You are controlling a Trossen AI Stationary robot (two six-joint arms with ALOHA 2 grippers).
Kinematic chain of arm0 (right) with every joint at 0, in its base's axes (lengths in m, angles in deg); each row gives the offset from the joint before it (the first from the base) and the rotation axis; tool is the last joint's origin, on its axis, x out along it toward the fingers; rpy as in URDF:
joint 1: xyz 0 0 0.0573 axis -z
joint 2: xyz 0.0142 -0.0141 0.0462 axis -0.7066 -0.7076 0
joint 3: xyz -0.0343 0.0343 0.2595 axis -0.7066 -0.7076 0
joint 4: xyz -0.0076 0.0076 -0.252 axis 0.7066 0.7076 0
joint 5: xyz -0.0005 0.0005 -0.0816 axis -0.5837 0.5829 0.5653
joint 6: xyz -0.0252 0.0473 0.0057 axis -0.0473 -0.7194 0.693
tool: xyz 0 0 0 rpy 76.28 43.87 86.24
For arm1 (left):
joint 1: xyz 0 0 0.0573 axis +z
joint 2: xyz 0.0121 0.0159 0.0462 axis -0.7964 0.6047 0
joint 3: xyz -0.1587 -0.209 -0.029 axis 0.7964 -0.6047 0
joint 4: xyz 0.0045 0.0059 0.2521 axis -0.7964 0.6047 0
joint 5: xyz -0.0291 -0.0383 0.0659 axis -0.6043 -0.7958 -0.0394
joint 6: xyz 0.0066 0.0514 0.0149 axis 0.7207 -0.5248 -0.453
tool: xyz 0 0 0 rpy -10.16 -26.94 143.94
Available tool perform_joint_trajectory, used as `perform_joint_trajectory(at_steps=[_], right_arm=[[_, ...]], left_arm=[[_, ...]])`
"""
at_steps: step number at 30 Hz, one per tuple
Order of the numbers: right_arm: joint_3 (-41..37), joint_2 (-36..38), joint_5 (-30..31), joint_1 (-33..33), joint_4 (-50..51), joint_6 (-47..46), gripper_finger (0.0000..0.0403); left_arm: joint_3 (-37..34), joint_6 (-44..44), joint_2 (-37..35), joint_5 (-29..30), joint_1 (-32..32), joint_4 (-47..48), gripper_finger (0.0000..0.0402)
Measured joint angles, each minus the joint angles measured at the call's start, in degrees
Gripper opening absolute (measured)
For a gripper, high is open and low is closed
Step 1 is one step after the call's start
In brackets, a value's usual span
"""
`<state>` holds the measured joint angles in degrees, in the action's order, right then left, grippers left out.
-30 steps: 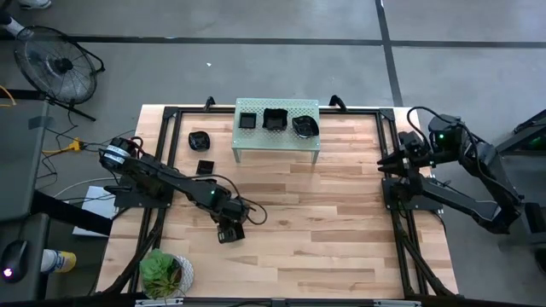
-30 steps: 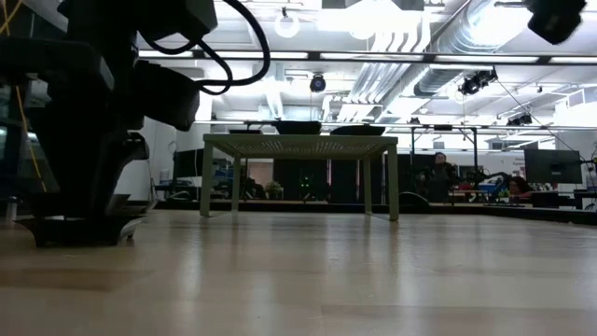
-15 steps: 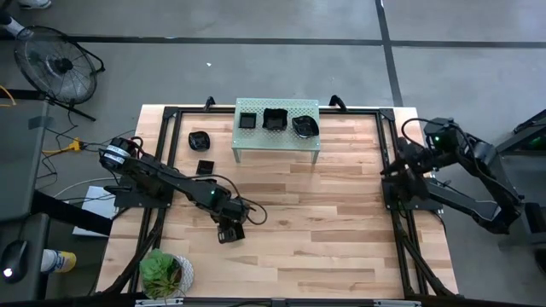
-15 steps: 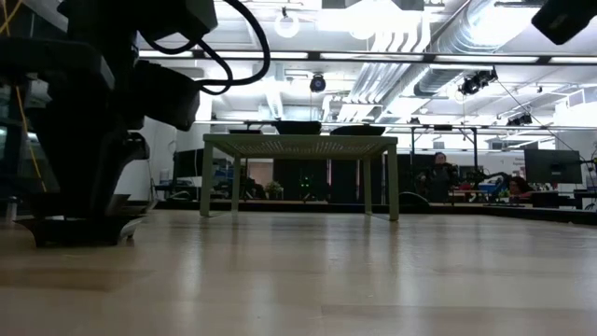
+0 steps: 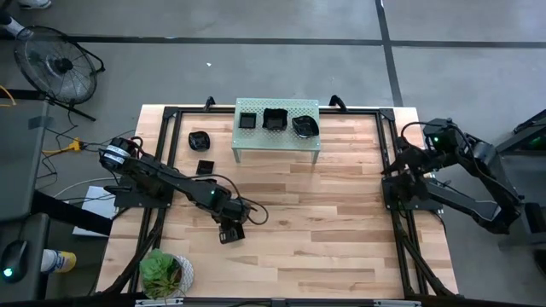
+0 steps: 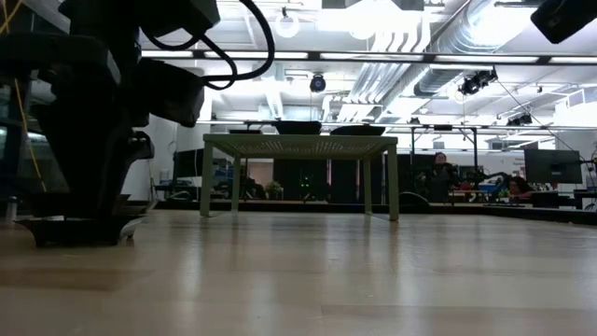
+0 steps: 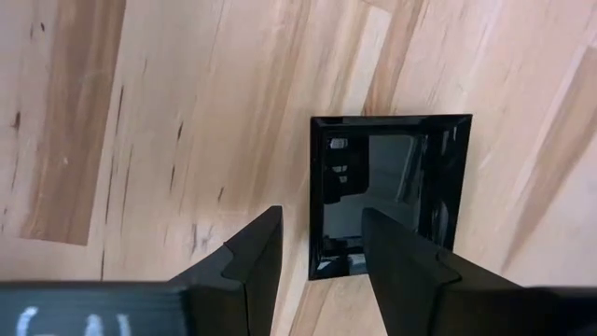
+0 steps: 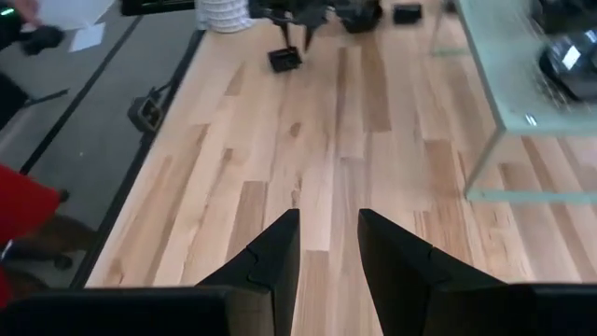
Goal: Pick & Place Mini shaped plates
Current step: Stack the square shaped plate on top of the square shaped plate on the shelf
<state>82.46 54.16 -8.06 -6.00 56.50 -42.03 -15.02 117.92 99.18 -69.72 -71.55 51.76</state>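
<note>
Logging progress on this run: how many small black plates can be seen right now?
6: three on the green shelf; two on the table left of it; one square plate under the left gripper. Others may be hidden.

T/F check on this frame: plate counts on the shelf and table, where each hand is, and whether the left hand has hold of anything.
1. Three black plates sit on the green shelf. True: a square plate, a second plate and a third plate.
2. The left hand has lifted the square plate off the table. False: its fingers are open and the plate lies flat on the wood.
3. Two more plates lie on the table left of the shelf. True: one and another.
4. The right hand is over the shelf. False: it waits at the table's right edge, fingers open and empty.
5. A plant stands at the table's near left corner. True.
</note>
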Motion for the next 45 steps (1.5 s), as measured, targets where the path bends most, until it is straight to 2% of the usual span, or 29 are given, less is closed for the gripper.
perform_joint_trajectory(at_steps=[5, 16, 22, 27, 33, 38, 45], right_arm=[[0.0, 0.0, 3.88, 0.02, 0.01, -5.18, 0.0106], [0.02, 0.0, 10.81, 0.02, -0.08, -5.17, 0.0106], [0.02, 0.0, 11.9, 0.02, -0.1, -5.23, 0.0106], [0.02, 0.0, 11.9, 0.01, -0.11, -5.26, 0.0106], [0.02, 0.0, 11.88, 0.02, -0.14, -5.26, 0.0106], [0.02, 0.0, 11.88, 0.01, -0.14, -5.28, 0.0106], [0.02, 0.0, 11.88, 0.02, -0.12, -5.28, 0.0106]], left_arm=[[0.0, -0.17, -0.01, 0.07, 0.0, -0.02, 0.0144], [0.0, -0.17, -0.01, 1.23, 0.0, -0.35, 0.0144], [0.0, -0.17, 0.45, 0.76, 0.0, -0.49, 0.0139], [-0.02, -0.15, 2.64, -1.6, 0.0, -1.34, 0.0108], [0.07, 2.2, 2.92, 1.15, 0.0, -1.13, 0.0061], [0.35, 2.21, 2.92, -0.25, 0.0, -1.36, 0.0021], [0.39, 2.57, 2.87, -3.74, 0.0, -1.38, 0.0005]])
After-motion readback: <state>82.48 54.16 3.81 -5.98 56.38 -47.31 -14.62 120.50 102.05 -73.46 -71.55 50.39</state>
